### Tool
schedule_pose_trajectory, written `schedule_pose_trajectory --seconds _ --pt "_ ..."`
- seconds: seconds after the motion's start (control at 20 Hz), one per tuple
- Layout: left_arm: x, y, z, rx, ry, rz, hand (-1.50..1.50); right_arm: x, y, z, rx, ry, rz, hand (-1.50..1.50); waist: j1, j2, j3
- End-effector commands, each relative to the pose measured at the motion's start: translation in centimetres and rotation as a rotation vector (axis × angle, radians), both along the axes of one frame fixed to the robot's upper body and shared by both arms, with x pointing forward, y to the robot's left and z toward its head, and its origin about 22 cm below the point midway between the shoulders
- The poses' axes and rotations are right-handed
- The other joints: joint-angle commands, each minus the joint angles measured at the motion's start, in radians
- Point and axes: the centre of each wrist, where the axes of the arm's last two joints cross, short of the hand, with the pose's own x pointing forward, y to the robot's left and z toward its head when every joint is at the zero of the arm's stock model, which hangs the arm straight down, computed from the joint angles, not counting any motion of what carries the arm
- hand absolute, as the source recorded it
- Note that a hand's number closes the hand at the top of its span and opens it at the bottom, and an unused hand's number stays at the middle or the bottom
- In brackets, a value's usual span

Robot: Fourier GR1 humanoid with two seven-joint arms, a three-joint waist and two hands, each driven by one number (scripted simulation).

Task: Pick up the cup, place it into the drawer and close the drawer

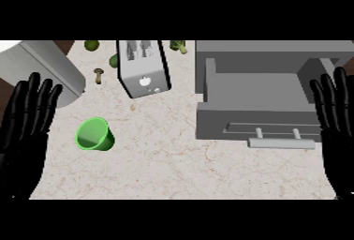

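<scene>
The pale marbled worktop point(180, 173) fills most of the frame. On its right side stands a grey cabinet block with its drawer point(256, 101) pulled open toward the lower edge; the drawer's inside shows as a bare grey tray, and a light bar handle point(280, 142) sits on its front face at centre right. In the upper left corner a large grey rounded object point(45, 65) rests on the worktop, partly behind the left robot hand. At top centre a silver toaster point(143, 65) stands at a slant, its slots toward the top edge.

The left robot hand point(24, 136) shows along the left edge, fingers straight, spread apart and pointing up, holding nothing. The right robot hand point(337, 126) shows along the right edge in the same pose, fingers straight and apart, overlapping the drawer's right side.

The green cup point(95, 135) stands upright on the worktop in the left half of the frame, its mouth facing up, just right of the left robot hand and well apart from the drawer.

Small items sit near the top: a brown mushroom point(99, 74) left of the toaster, and green vegetable pieces point(91, 45) along the upper edge
</scene>
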Motion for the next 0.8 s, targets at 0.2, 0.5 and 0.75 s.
schedule_pose_trajectory --seconds 0.2,0.5,0.75 --pt "1.7 3.8 0.9 -0.042 -0.025 0.074 -1.5 -0.5 -1.8 -0.3 0.042 0.02 0.039 -1.5 -0.037 0.04 -0.038" --pt "2.7 3.2 -4.2 -0.263 0.117 0.049 -1.5 -0.6 0.5 -2.6 0.071 0.148 0.137 -1.5 -0.036 0.04 -0.038" --pt "2.6 2.9 -2.9 -0.255 0.122 0.055 -1.5 -1.4 1.3 0.6 0.067 0.139 0.133 -1.5 -0.034 0.039 -0.038"
